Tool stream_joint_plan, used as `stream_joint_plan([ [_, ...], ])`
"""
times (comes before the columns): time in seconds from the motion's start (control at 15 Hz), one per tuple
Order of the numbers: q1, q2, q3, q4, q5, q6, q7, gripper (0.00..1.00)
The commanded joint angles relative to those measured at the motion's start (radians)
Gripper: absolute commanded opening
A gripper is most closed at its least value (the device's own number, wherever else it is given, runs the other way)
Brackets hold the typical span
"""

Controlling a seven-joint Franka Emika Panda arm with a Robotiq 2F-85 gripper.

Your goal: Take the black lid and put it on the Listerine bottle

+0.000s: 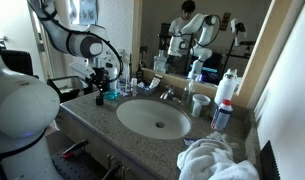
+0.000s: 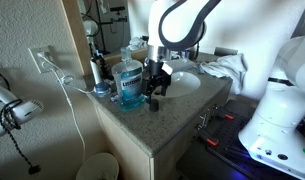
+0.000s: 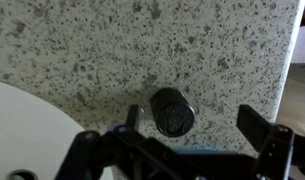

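The black lid (image 3: pixel 173 110) lies flat on the speckled granite counter, seen from above in the wrist view. My gripper (image 3: pixel 194 122) is open over it; the lid sits between the fingers, closer to the left finger, and neither finger touches it. The Listerine bottle (image 2: pixel 130 82) with blue liquid stands upright on the counter right beside my gripper (image 2: pixel 155 86), and also shows in an exterior view (image 1: pixel 111 90). In both exterior views the gripper (image 1: pixel 100 84) hangs low over the counter with the lid visible below it.
The white sink basin (image 1: pixel 152 118) lies next to the gripper, its rim showing in the wrist view (image 3: pixel 22 130). A white bottle with a red cap (image 1: pixel 227 88), a slim clear bottle (image 1: pixel 221 118) and a white towel (image 1: pixel 212 160) are on the far side of the counter. A toothbrush (image 2: pixel 98 72) stands behind the Listerine bottle.
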Motion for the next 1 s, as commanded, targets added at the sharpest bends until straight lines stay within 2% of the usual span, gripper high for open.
stream_joint_plan([
  [0.0, -0.012, 0.085, 0.018, 0.016, -0.091, 0.083, 0.057, 1.00],
  [0.07, -0.018, 0.100, 0.019, 0.017, -0.134, 0.096, 0.086, 1.00],
  [0.13, -0.022, 0.109, 0.015, 0.018, -0.175, 0.106, 0.104, 0.75],
  [0.2, -0.030, 0.115, 0.012, 0.019, -0.228, 0.117, 0.138, 0.74],
  [0.4, -0.036, 0.127, 0.005, 0.027, -0.310, 0.132, 0.201, 0.49],
  [0.67, -0.028, 0.136, 0.003, 0.040, -0.312, 0.122, 0.214, 0.20],
  [0.93, -0.012, 0.129, -0.001, 0.064, -0.217, 0.057, 0.148, 0.20],
])
